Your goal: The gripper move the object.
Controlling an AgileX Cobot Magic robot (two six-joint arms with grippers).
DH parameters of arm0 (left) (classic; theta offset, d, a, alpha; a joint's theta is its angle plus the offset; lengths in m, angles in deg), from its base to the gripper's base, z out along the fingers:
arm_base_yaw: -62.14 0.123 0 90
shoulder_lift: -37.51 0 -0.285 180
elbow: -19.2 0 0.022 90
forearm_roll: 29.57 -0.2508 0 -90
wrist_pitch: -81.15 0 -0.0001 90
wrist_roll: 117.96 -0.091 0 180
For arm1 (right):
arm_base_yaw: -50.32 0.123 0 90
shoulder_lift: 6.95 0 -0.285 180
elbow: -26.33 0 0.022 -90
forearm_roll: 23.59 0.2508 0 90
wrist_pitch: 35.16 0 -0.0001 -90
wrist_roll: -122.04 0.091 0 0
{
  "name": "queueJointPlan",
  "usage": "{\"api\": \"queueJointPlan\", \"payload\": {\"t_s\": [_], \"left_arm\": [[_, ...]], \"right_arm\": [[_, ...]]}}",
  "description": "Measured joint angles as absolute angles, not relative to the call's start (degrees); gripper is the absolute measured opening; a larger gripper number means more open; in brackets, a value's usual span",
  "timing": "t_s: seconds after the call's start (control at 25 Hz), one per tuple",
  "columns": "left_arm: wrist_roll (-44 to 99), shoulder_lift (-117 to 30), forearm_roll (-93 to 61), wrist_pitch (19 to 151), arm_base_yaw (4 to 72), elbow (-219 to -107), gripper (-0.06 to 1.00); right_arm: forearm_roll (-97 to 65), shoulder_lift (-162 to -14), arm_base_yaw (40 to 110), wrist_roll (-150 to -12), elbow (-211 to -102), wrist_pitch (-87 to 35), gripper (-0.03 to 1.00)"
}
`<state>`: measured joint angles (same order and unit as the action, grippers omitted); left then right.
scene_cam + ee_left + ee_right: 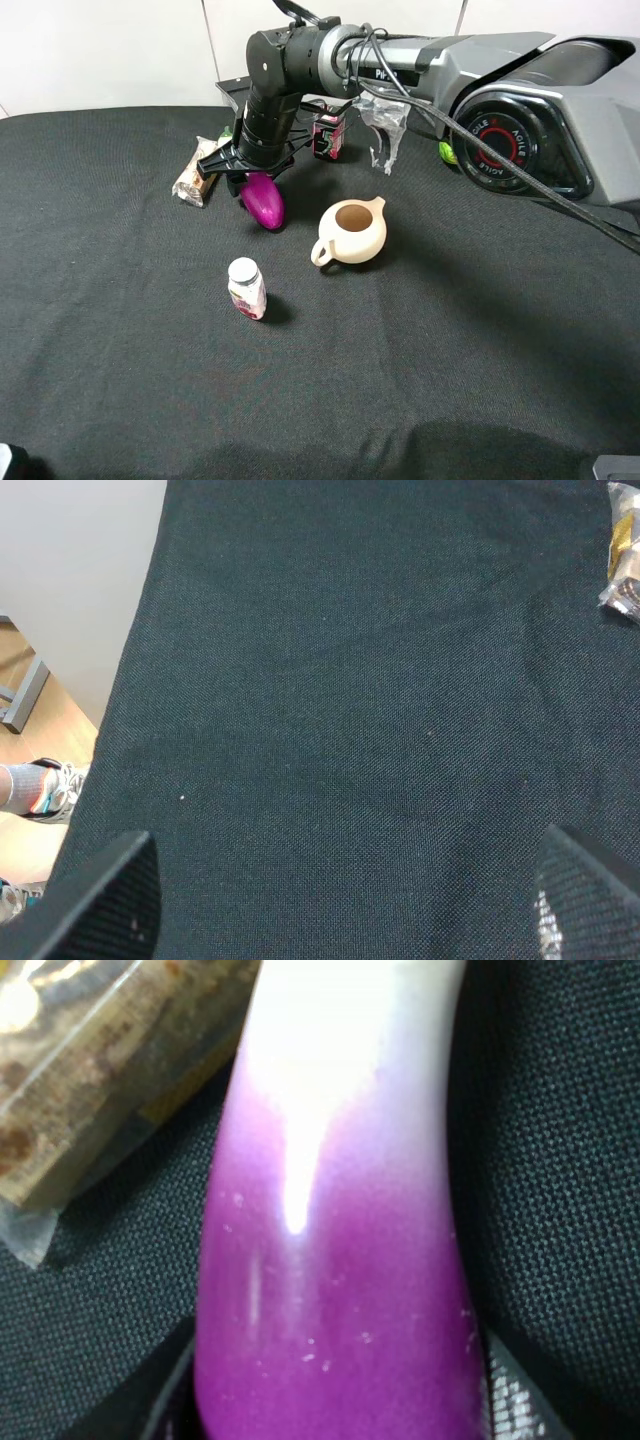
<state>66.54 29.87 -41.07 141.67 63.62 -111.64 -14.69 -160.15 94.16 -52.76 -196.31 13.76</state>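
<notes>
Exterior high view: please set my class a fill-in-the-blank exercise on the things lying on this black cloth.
The right hand is shut on the purple ____. The cream teapot stands open, without a ____. The small bottle has a ____ cap. Missing words: eggplant; lid; white.

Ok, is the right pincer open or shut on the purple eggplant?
Shut on it: the eggplant sits between the fingers in the wrist view, and from above the right pincer clasps its top.
</notes>
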Motion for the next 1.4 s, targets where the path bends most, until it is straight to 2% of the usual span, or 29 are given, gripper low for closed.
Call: {"api": "queueJointPlan", "payload": {"t_s": [0.28,0.4,0.52,0.64,1.4], "left_arm": [[66.54,29.87,-41.07,141.67,63.62,-111.64,0.79],[66.54,29.87,-41.07,141.67,63.62,-111.64,0.79],[66.54,29.87,-41.07,141.67,63.62,-111.64,0.79],[66.54,29.87,-41.07,141.67,63.62,-111.64,0.79],[66.54,29.87,-41.07,141.67,63.62,-111.64,0.79]], "right_arm": [[-14.69,-160.17,94.16,-52.76,-196.31,13.76,0.41],[-14.69,-160.17,94.16,-52.76,-196.31,13.59,0.50],[-14.69,-160.17,94.16,-52.76,-196.31,13.53,0.62],[-14.69,-160.17,94.16,-52.76,-196.31,13.52,0.68],[-15.47,-158.46,94.16,-52.76,-196.31,16.36,0.69]]}}
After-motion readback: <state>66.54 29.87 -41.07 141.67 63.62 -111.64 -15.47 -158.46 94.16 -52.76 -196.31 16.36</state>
